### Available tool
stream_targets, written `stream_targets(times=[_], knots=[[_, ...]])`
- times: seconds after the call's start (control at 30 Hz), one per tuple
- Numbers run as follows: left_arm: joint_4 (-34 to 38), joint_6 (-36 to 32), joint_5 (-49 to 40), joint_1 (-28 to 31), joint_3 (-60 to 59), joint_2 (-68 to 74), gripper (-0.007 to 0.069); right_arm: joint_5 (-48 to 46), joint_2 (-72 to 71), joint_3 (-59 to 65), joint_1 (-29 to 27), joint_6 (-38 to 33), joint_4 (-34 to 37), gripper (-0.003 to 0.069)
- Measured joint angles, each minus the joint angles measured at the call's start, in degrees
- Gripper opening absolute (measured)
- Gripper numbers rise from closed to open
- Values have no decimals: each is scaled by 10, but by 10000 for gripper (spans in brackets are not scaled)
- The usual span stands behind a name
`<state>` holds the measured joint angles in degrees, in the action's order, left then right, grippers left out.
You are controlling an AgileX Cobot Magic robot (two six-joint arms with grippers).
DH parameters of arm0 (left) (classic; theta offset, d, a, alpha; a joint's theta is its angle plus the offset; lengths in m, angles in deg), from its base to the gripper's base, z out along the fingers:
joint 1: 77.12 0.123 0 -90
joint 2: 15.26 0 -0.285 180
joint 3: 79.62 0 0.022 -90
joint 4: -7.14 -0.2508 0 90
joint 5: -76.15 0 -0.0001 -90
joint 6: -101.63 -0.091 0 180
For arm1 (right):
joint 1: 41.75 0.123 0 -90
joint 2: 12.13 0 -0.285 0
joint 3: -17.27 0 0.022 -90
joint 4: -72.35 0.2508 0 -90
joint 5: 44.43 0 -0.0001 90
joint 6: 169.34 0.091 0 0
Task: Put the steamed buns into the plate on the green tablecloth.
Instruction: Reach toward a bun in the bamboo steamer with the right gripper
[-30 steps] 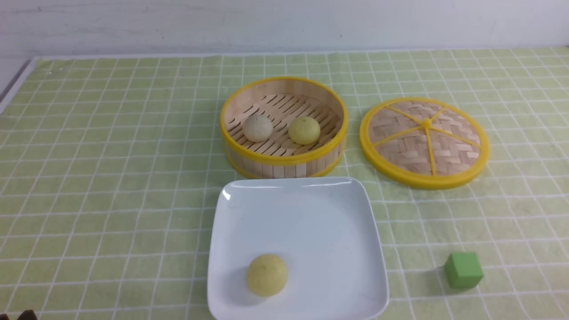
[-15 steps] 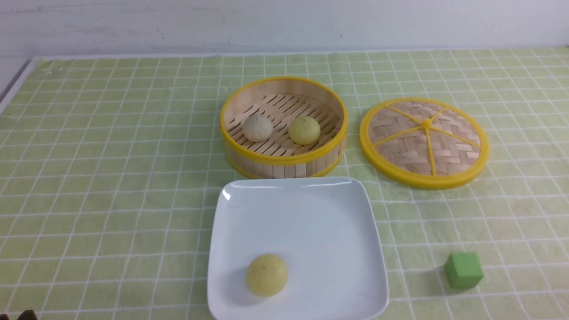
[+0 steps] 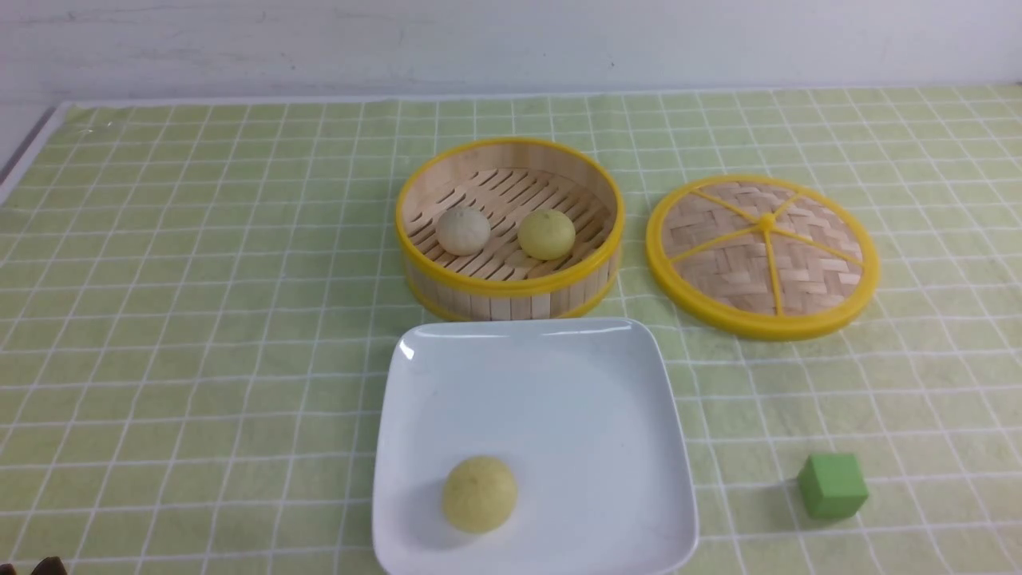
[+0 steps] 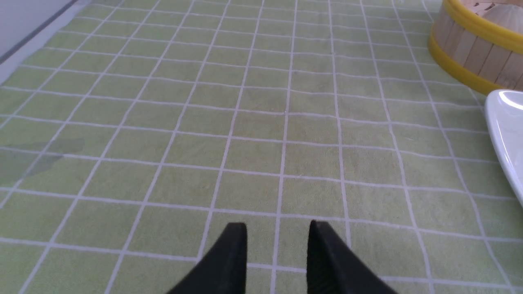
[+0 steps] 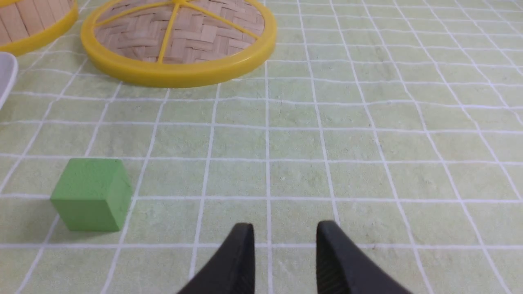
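Observation:
The white square plate [image 3: 559, 375] lies on the green grid tablecloth [image 3: 200, 319] at the near centre. One pale yellow bun [image 3: 479, 493] sits in its near left part. A greyish-white bun [image 3: 462, 231] and a second pale yellow bun [image 3: 546, 234] sit in the bamboo steamer basket [image 3: 511, 291] just behind the plate. My left gripper [image 4: 278, 228] hovers over bare cloth left of the plate's edge [image 4: 506, 126], jaws apart and empty. My right gripper [image 5: 285, 228] hovers over bare cloth right of the plate, jaws apart and empty.
The woven round lid [image 3: 762, 255] lies flat to the right of the steamer. A green cube [image 3: 832, 485] stands on the cloth right of the plate and shows in the right wrist view [image 5: 92, 194]. The tablecloth's left edge is at the far left.

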<state>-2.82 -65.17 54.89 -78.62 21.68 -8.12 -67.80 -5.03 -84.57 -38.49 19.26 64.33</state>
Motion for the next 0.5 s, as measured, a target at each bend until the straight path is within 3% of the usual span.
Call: stream_targets(times=[0.27,0.37,0.43,0.5], knots=[[12,33,9,0,-1,0,241,4,0,0,0,26,5,240],[118,130,26,0,-1,0,241,36,0,5,0,115,115,240],[225,223,36,0,-1,0,241,69,0,5,0,182,199,240],[266,265,41,0,-1,0,241,80,0,5,0,212,235,240]])
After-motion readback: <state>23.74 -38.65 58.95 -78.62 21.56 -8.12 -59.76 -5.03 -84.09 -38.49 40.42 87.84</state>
